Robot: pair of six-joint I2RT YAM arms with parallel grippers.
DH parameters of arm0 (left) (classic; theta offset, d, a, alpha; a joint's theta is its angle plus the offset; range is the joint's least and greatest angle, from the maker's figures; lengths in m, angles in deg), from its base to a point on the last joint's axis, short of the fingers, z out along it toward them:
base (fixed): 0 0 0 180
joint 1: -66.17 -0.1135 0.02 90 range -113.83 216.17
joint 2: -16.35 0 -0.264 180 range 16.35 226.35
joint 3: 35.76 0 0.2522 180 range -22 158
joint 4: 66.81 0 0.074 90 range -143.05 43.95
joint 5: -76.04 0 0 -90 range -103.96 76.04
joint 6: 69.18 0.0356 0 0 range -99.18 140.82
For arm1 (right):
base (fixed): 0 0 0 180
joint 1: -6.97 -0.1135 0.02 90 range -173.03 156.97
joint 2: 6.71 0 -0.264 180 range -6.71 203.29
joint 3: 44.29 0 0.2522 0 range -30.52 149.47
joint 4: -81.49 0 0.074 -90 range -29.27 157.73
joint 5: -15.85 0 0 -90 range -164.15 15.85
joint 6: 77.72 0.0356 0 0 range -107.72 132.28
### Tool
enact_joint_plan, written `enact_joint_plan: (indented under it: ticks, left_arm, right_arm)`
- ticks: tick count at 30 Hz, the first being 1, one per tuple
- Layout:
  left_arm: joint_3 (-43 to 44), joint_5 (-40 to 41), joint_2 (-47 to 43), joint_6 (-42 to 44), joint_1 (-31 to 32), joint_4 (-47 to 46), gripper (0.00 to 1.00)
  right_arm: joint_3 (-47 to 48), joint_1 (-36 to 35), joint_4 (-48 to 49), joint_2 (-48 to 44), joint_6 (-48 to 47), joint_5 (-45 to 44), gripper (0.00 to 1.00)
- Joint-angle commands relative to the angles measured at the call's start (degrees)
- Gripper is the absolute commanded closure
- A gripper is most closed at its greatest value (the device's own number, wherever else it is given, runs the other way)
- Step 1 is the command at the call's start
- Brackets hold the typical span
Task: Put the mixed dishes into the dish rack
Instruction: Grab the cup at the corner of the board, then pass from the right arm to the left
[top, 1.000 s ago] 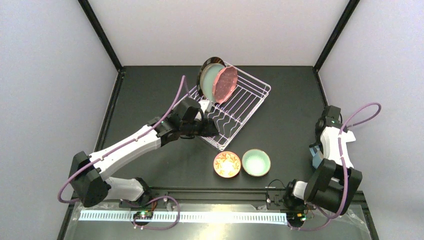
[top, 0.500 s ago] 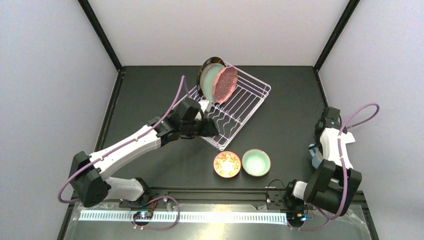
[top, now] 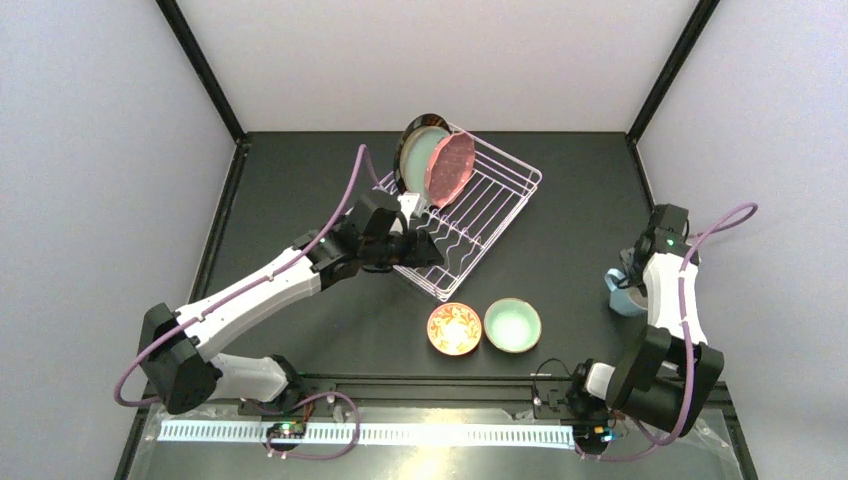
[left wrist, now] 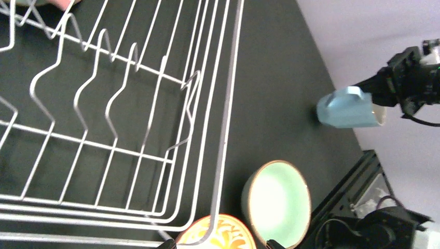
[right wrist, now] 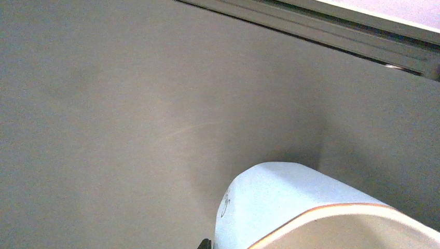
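Note:
The white wire dish rack (top: pixel 490 205) holds three upright plates at its back-left end: the cream plate with a dark rim (top: pixel 418 132), the teal plate (top: pixel 422 160) and the pink plate (top: pixel 452 167). My left gripper (top: pixel 425 250) hovers open and empty over the rack's near corner (left wrist: pixel 219 245). The red-orange bowl (top: pixel 454 329) and the mint bowl (top: pixel 512 325) sit on the table in front of the rack. My right gripper (top: pixel 640 275) is shut on the blue mug (top: pixel 622 293), held tilted on its side (left wrist: pixel 348 109). The mug fills the bottom of the right wrist view (right wrist: pixel 311 207). The cream mug is not clearly visible.
The black table is bounded by grey walls on the left, right and back. The right arm is close to the right wall. A metal rail (top: pixel 400 432) runs along the near edge. The rack's wavy dividers (left wrist: pixel 109 93) stand empty below my left gripper.
My right arm has swung outward and turned, and the blue mug now shows to its left, tilted. My left gripper has shifted slightly toward the back over the rack.

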Motion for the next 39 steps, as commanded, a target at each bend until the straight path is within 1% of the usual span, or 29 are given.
enact_joint_plan:
  ticks: [1,9,16,22,26,29,33,39]
  left_arm:
    - [3.8,-3.0,1.6,-2.1,-0.2,-2.1,0.01]
    - [6.7,-5.5,3.5,-5.3,-0.2,-3.2,0.01]
    - [9.3,-7.1,5.6,-9.0,-0.2,-5.1,0.01]
    - [13.4,-8.2,7.9,-11.5,-0.3,-5.5,0.01]
    - [14.9,-8.8,8.8,-12.7,-1.3,-5.1,0.01]
    - [14.9,-10.2,8.5,-14.2,-2.7,-5.6,0.01]
    - [14.6,-11.5,7.4,-16.2,-5.3,-6.6,0.01]
    - [13.7,-14.0,5.4,-21.1,-9.5,-10.5,0.01]
  right_arm:
    - [5.1,-0.8,4.1,-2.1,-2.5,8.5,1.00]
    - [9.5,-2.8,7.8,-2.7,-3.5,21.5,1.00]
    - [13.3,-5.1,15.6,-2.8,-3.2,36.1,1.00]
    - [18.1,-10.2,18.2,-2.2,-1.3,40.2,1.00]
    - [20.1,-15.1,21.1,-2.4,1.1,41.4,1.00]
    - [20.5,-18.9,25.7,-2.7,3.7,43.4,1.00]
    - [19.9,-22.2,32.1,-3.5,8.0,45.8,1.00]
    - [20.0,-28.5,38.1,-3.1,10.5,47.9,1.00]
